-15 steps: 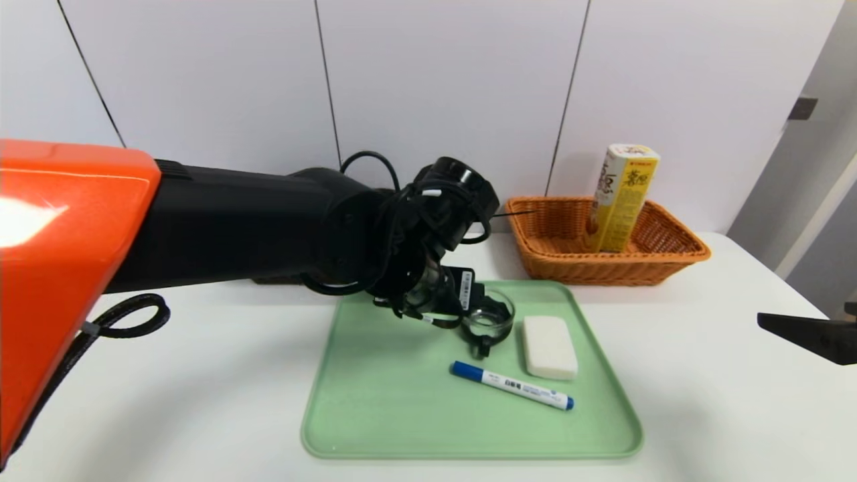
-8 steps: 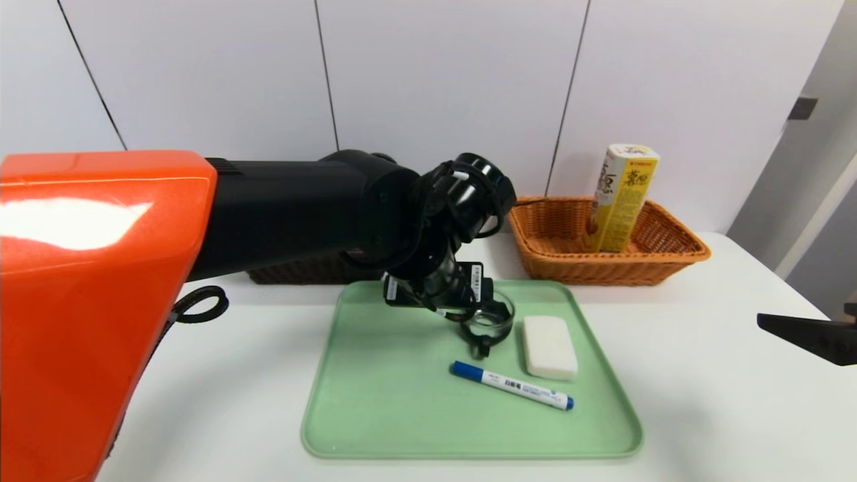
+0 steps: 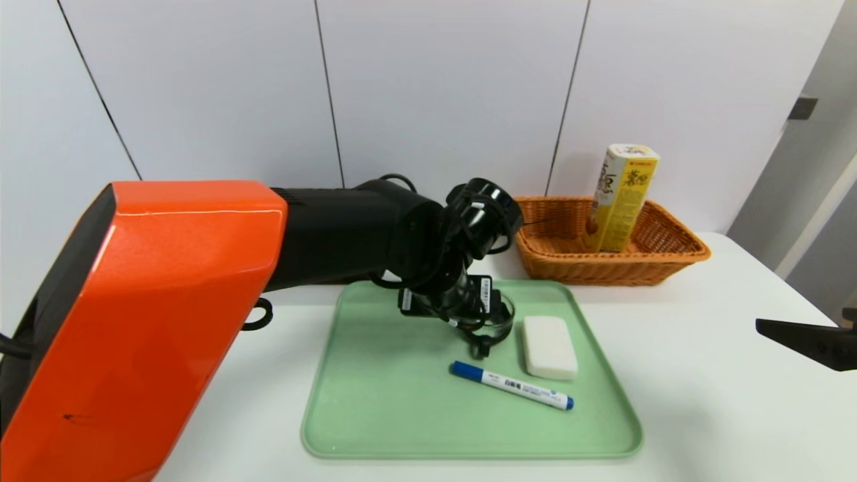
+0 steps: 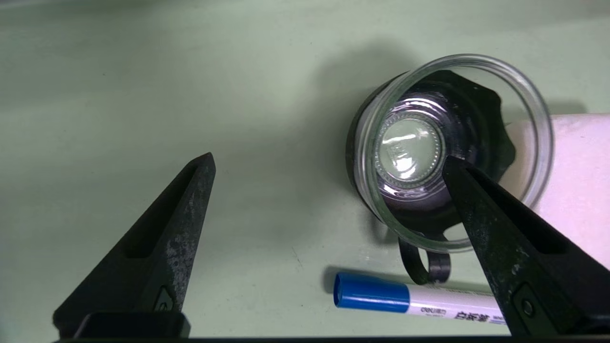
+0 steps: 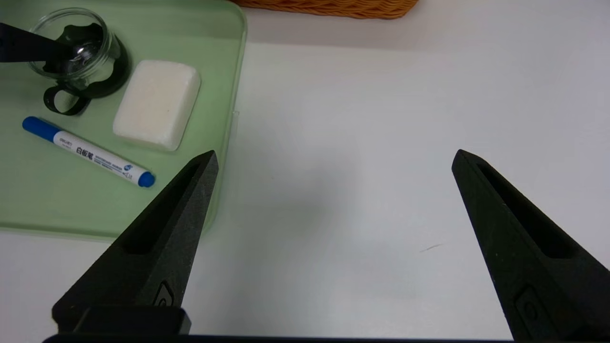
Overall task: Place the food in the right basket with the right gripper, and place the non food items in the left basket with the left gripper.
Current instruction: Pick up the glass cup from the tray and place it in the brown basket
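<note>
Near the centre of the head view, the left gripper (image 4: 329, 159) is poised over the green tray (image 3: 375, 428), its 2 jaws wide apart with nothing between them; in the left wrist view 1 jaw reaches over the mouth of the glass cup (image 4: 412, 147) instead of standing clear of it. If it went down from there, that tip could strike the rim or poke inside, and the cup might tip or skid. The white block (image 3: 550, 347) lies just beside the cup, so the outer jaw has little room there and could shove the block or pinch both. The handle sticks out toward the lower part of the frame, close to the marker (image 3: 512, 385); a sideways nudge of the cup could push the marker askew. Smooth glass may also slip if gripped only at its flared lip.

At the upper right of the head view, 1 yellow snack box (image 3: 621, 201) already stands upright in the orange basket (image 3: 616, 268), tall enough to topple if that basket were bumped. The right gripper (image 5: 335, 157) waits over the table (image 5: 333, 267) at the right edge of the head view, jaws wide and holding nothing.
</note>
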`<action>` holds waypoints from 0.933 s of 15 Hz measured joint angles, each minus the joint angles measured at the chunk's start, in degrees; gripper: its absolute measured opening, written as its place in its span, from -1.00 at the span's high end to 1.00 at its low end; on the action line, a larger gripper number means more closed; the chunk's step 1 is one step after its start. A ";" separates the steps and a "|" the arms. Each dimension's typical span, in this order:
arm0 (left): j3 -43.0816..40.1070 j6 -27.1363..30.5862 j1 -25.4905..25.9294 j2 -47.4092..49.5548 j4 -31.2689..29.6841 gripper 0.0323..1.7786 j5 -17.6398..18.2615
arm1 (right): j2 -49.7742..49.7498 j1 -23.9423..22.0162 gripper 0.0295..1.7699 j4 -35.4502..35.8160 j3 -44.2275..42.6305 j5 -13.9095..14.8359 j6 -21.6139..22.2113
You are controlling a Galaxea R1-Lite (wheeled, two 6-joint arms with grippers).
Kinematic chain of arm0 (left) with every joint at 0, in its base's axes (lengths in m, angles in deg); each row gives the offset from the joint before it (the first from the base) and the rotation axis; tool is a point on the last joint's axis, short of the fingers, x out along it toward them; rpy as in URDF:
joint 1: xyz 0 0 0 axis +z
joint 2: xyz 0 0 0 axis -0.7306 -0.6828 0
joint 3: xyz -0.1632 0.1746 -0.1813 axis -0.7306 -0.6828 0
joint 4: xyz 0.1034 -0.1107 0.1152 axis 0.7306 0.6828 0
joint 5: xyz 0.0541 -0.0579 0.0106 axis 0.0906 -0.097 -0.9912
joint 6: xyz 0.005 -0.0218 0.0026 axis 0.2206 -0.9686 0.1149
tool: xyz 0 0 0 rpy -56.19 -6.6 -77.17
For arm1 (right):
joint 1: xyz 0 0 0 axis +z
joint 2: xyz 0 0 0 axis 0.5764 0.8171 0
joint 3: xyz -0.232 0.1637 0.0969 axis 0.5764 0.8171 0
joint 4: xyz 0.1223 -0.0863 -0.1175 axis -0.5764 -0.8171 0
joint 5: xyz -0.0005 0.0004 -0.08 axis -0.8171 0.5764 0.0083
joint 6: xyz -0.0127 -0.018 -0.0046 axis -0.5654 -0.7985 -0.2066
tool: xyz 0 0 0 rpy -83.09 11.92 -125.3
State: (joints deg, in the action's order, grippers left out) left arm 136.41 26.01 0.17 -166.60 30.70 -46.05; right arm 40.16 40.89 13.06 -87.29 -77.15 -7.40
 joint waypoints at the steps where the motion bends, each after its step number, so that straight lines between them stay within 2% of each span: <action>1: 0.00 -0.11 0.23 -0.60 0.00 -0.90 0.00 | -0.02 0.00 -0.91 0.00 0.27 0.04 0.07; 9: 0.00 -0.16 1.16 -3.05 -0.04 -0.90 -0.02 | 0.01 0.00 -0.91 0.63 0.79 -0.07 0.00; 10: 0.00 -0.16 1.13 -3.11 -0.04 -0.80 -0.02 | 0.04 0.00 -0.91 0.71 0.79 -0.05 0.05; 14: 0.02 -0.20 1.16 -3.22 -0.04 -0.13 0.00 | 0.10 0.00 -0.91 1.21 0.79 -0.07 0.62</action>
State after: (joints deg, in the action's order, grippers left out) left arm 136.43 25.81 1.32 -169.82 30.66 -46.05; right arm 40.25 40.89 14.27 -86.50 -77.23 -6.77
